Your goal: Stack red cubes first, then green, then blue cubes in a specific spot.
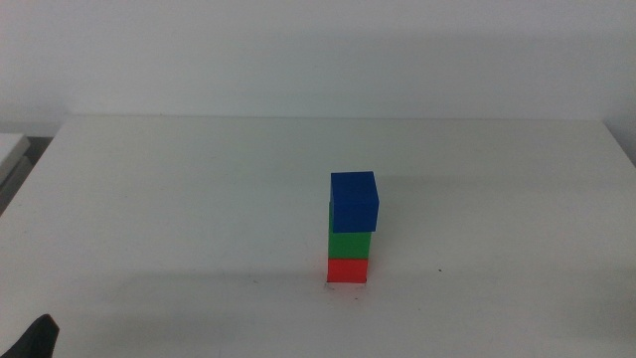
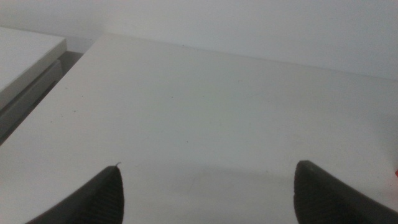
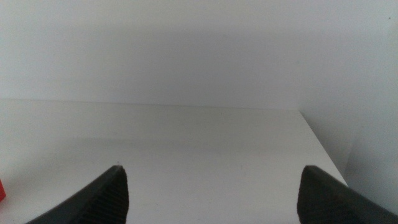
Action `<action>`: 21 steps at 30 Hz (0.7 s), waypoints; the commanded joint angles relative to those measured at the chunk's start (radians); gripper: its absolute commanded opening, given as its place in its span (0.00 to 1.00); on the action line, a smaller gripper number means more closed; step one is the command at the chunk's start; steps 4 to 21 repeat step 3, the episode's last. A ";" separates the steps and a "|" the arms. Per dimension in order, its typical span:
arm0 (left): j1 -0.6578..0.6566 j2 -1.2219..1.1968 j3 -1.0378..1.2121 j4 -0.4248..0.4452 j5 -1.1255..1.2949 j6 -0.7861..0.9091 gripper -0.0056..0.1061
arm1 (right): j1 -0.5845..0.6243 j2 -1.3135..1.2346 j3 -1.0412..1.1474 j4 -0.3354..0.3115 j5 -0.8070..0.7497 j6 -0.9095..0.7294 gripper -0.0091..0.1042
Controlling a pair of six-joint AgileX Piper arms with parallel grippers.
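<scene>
On my overhead feed I see the three cubes stacked just right of centre: red cube (image 1: 347,269) on the white table (image 1: 179,199), green cube (image 1: 350,244) on it, blue cube (image 1: 354,201) topmost, overhanging slightly right. A dark gripper tip (image 1: 38,338) sits at lower left.

The white table (image 1: 199,199) carries one stack, and only the red cube (image 1: 347,269) rests directly on its surface. That cube sits on the marked spot (image 1: 328,282), with tiny dark specks near its base. One more speck (image 1: 439,269) lies on the tabletop beside the red cube.
</scene>
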 commanded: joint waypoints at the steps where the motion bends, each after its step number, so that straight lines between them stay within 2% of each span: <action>1: 0.000 -0.004 0.000 0.008 -0.015 -0.002 0.89 | -0.005 -0.004 0.003 -0.008 -0.008 -0.011 0.83; 21: 0.000 -0.004 0.000 0.008 -0.015 -0.002 0.89 | -0.005 -0.004 0.003 -0.008 -0.008 -0.011 0.83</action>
